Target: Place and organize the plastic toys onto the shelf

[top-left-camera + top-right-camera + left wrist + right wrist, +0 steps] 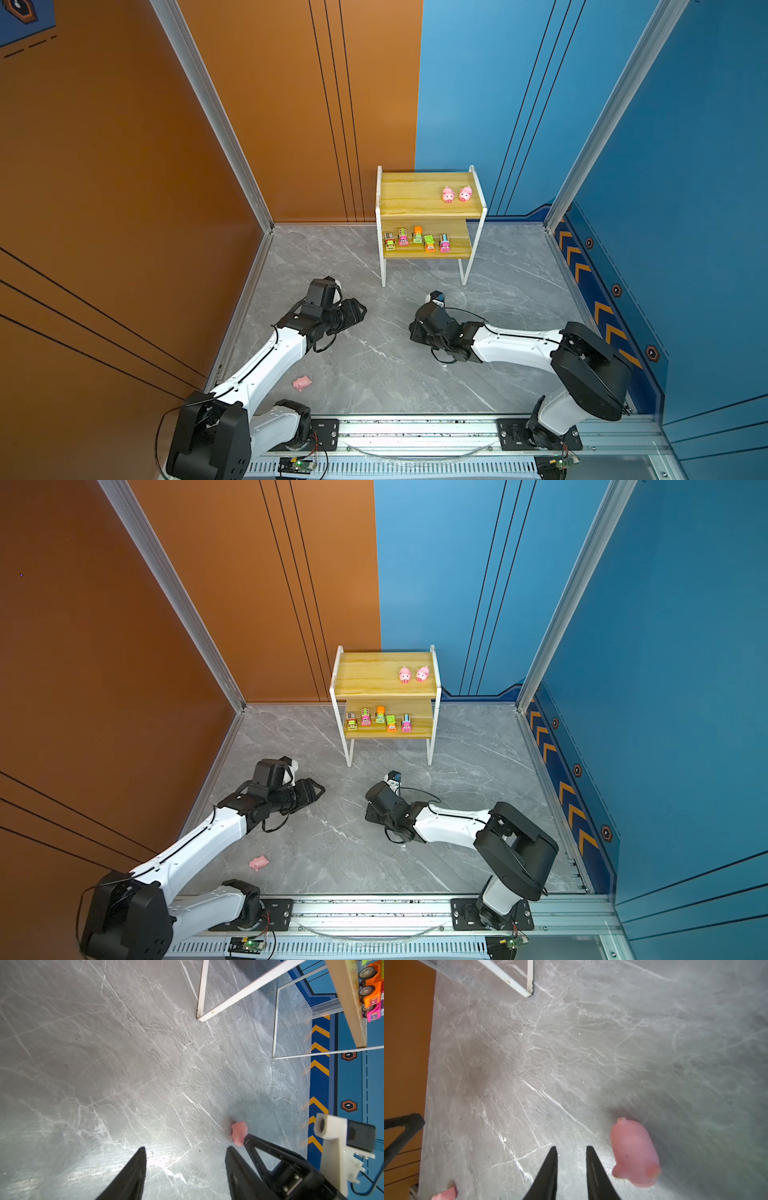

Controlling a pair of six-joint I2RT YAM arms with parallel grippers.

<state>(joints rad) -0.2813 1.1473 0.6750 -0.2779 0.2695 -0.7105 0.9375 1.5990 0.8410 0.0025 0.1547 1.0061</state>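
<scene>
— Where's the pig (pixel 634 1153)?
— Mid-desk (pixel 374 353), just outside my right gripper (pixel 571 1148), whose jaws stand narrowly parted on nothing.
— What could go wrong?
— I judge that closing here pinches air, or a fingertip knocks the rounded toy rolling. My left gripper (pixel 185 1149) gapes empty; the shelf (pixel 415 203) sits toward the far edge.

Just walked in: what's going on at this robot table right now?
Two robot arms are sorting small plastic toys onto a two-tier yellow wooden shelf. Five bright toy trucks stand on its lower board, two pink pigs on the upper. A third pink pig lies on the grey marbled surface near the left arm. A fourth pink pig lies just beside the right gripper, whose jaws stand slightly apart, holding nothing. The left gripper is open and empty.
</scene>
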